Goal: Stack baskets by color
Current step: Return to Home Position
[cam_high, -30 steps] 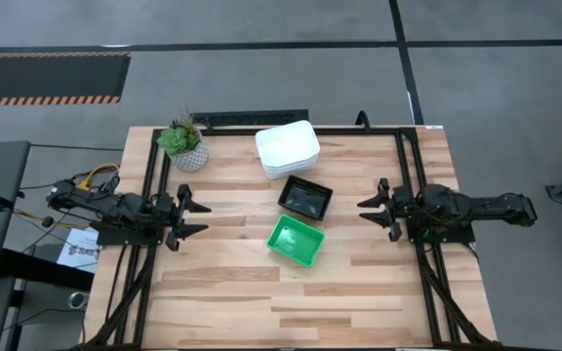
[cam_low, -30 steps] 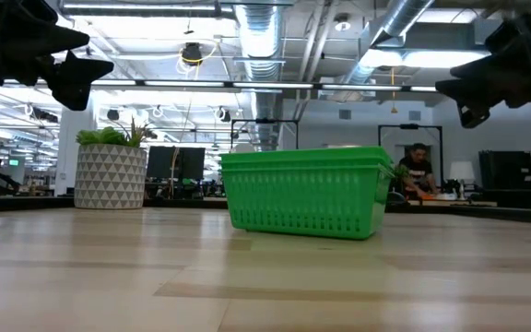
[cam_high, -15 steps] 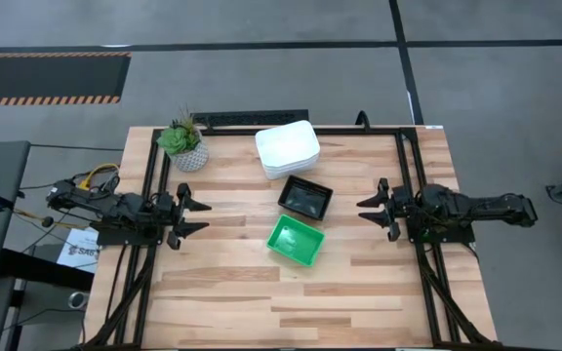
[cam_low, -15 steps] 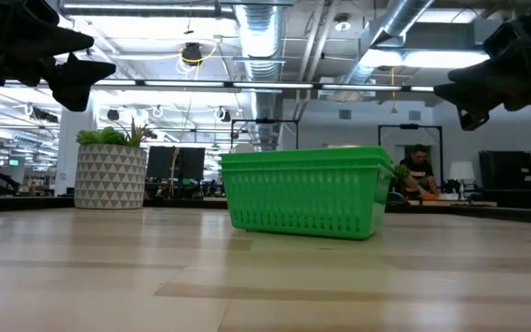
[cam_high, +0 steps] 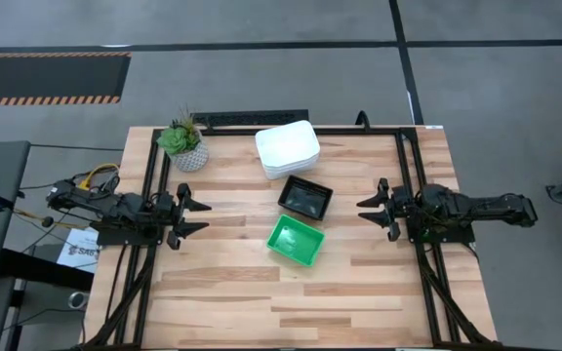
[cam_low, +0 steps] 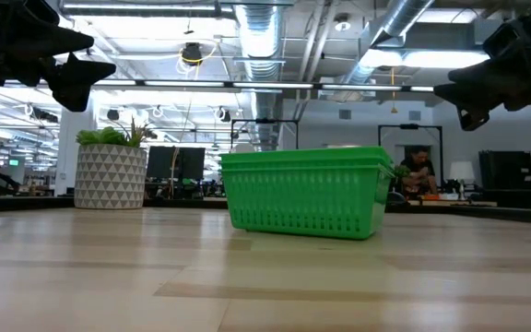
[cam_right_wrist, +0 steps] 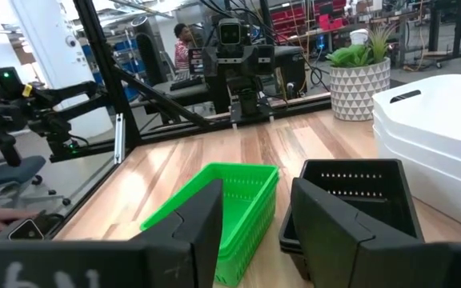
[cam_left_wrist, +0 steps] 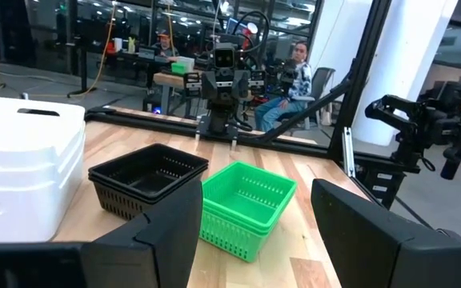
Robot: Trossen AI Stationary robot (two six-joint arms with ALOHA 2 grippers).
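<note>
- Pale plank-wood tabletop (cam_high: 222, 292) inside a black rail frame, with grey workshop floor all round. A small green plant in a patterned white pot (cam_high: 183, 146) stands near the far left corner.
- The stack of white rounded plastic baskets (cam_high: 287, 149) sits at the far middle edge. The stack of black perforated plastic baskets (cam_high: 305, 197) is just in front of it. The stack of bright green plastic baskets (cam_high: 295, 240) comes next, near the tabletop's centre.
- The three piles form a short, slightly slanted row, each close beside the next. Whether neighbours touch cannot be told.
- Low view: the green stack sits level, rims nested one over another.
- Key relation: all three stacks lie between the two arms. The green stack's long axis runs roughly from one arm's side to the other, a little skewed. It lies somewhat nearer the right arm, though apart from both.
- Left pincer (cam_high: 203, 218): at the left rail, pointing inward, fingers spread apart, holding nothing, touching nothing.
- Right pincer (cam_high: 364, 211): at the right rail, pointing inward, fingers likewise apart and empty.
- Judgement: colour sorting looks complete, and only parking the arms is left. That calls for no grasp, and there is little risk of disturbing the stacks.
</note>
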